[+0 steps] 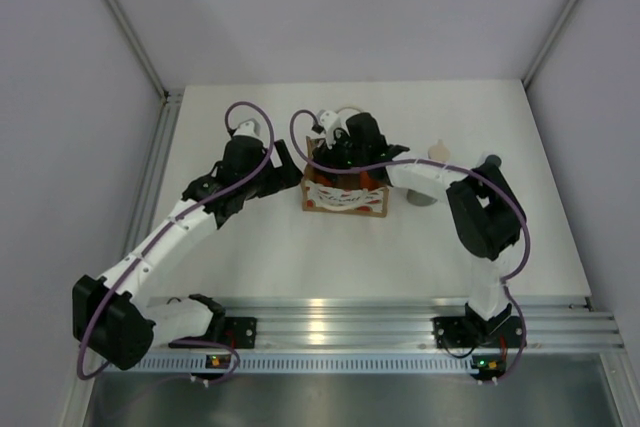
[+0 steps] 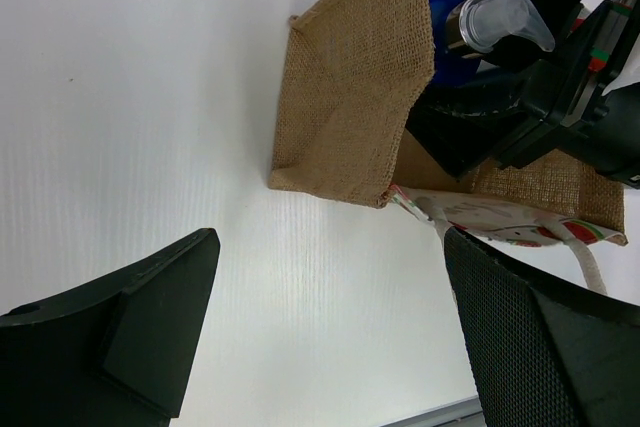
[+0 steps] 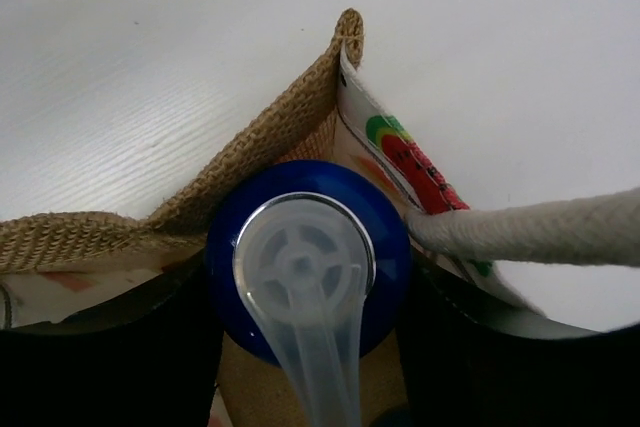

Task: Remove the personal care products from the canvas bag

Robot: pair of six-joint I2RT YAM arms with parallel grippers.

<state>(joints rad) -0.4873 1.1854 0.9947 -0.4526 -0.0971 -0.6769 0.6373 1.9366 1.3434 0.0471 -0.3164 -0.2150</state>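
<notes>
The tan canvas bag [image 1: 345, 197] stands mid-table, its patterned front toward the arms. My right gripper [image 1: 347, 155] reaches down into its open top. In the right wrist view my right gripper [image 3: 308, 287] is closing on a bottle with a blue cap [image 3: 300, 177] and a clear pump top [image 3: 305, 262], at the bag's corner [image 3: 270, 127]. My left gripper [image 1: 288, 172] is open and empty beside the bag's left side [image 2: 350, 97]; in the left wrist view it [image 2: 330, 347] hovers over bare table. A grey-green bottle with a beige cap [image 1: 438, 150] lies right of the bag.
A white loop handle [image 3: 540, 232] lies against my right finger, another [image 2: 590, 267] hangs by the bag's front. Orange patches [image 1: 352, 183] show inside the bag. Grey walls close the table at the back and both sides. A metal rail [image 1: 400, 317] runs along the near edge.
</notes>
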